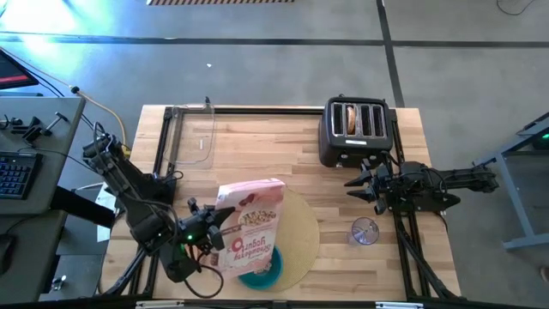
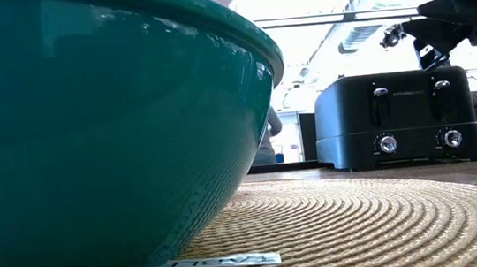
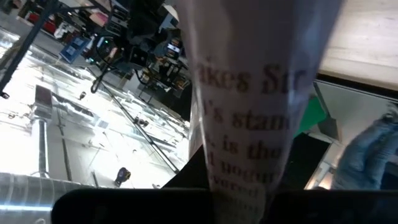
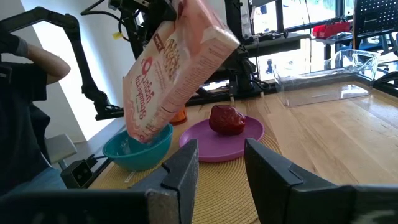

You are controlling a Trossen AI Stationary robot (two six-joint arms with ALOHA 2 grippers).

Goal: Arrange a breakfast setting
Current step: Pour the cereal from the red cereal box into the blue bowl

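Note:
My left gripper (image 1: 212, 227) is shut on the pink-and-white cereal box (image 1: 250, 225), which is tipped with its lower end in the teal bowl (image 4: 138, 147) on the round tan mat (image 1: 296, 230). Beside the bowl, the red fruit (image 4: 227, 119) lies on the purple plate (image 4: 219, 142). The orange cup (image 4: 179, 116) shows behind the box. The clear glass (image 1: 365, 231) stands right of the mat. My right gripper (image 1: 353, 187) is open and empty, in front of the black toaster (image 1: 356, 130), which holds a bagel (image 1: 350, 120) in a slot. The spoon is not in view. My left gripper holds the cereal box by its narrow side (image 3: 255, 124), coming level from the table's left. The box is lifted and tilted, its raised end (image 4: 208, 28) up and its lower end (image 4: 146, 134) down inside the teal bowl. A fingertip shows in front of the box.
A clear plastic container (image 1: 194, 137) lies at the far left of the table. The toaster stands at the far right. A person (image 4: 25, 93) shows beyond the table's near-left side in the right wrist view. Bare wood lies between the container and the toaster.

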